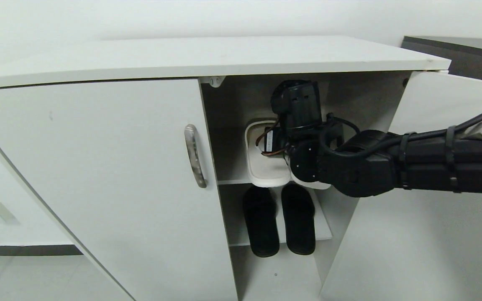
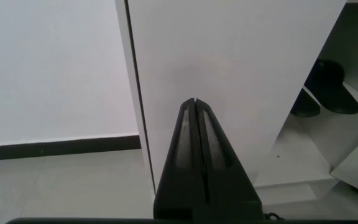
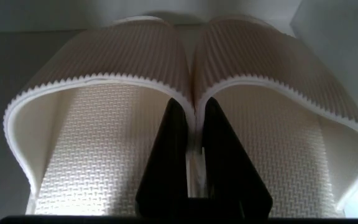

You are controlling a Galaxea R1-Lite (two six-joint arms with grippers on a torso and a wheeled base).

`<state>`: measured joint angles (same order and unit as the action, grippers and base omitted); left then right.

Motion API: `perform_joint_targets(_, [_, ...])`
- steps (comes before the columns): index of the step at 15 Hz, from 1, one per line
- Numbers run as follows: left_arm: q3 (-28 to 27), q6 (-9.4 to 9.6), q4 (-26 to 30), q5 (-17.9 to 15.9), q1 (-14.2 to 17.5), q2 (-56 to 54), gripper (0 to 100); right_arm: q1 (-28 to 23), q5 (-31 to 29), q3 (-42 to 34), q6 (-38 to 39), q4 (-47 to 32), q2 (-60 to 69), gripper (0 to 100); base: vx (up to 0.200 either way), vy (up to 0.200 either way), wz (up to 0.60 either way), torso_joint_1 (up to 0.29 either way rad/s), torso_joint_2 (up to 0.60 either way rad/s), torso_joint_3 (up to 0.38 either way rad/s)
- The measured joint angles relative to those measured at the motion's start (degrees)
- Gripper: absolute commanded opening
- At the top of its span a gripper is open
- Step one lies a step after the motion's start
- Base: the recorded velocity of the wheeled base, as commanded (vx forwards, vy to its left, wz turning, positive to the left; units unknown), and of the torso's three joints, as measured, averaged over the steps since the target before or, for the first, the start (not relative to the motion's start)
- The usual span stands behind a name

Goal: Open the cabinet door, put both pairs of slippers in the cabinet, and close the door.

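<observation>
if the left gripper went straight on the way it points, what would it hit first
Probably the closed cabinet door: the left gripper points at its white face, with nothing between that shows. Depth is hard to judge.

Looks like a bare office or lab room: plain white wall (image 2: pixel 48 62), dark baseboard (image 2: pixel 55 148), pale floor (image 2: pixel 61 186), one white cabinet (image 1: pixel 182 54).
</observation>
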<state>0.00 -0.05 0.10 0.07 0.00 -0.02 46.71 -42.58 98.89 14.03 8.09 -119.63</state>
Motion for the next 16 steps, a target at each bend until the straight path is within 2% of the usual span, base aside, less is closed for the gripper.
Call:
perform_joint_targets(9, [0.00,-0.09,0.00,0.06,0.00,-0.02,0,-1.10,0.05,2.12,-1.34,0.11,-3.52,0,0.000,0.000,0.00,0.000,0.00,0.000])
perform_joint_targets(10, [0.00,-0.11,0.00,0.06,0.00,-0.02,0,-1.12,0.29,2.12,-1.48,0.13,-3.55,100,0.000,0.000,0.00,0.000,0.00,0.000])
perform_joint_targets(16, [0.00,-0.17,0.00,0.09,0.00,-0.02,0,-0.83,0.57,-0.41,-1.48,0.00,-2.28,100,0.000,0.000,0.00,0.000,0.00,0.000])
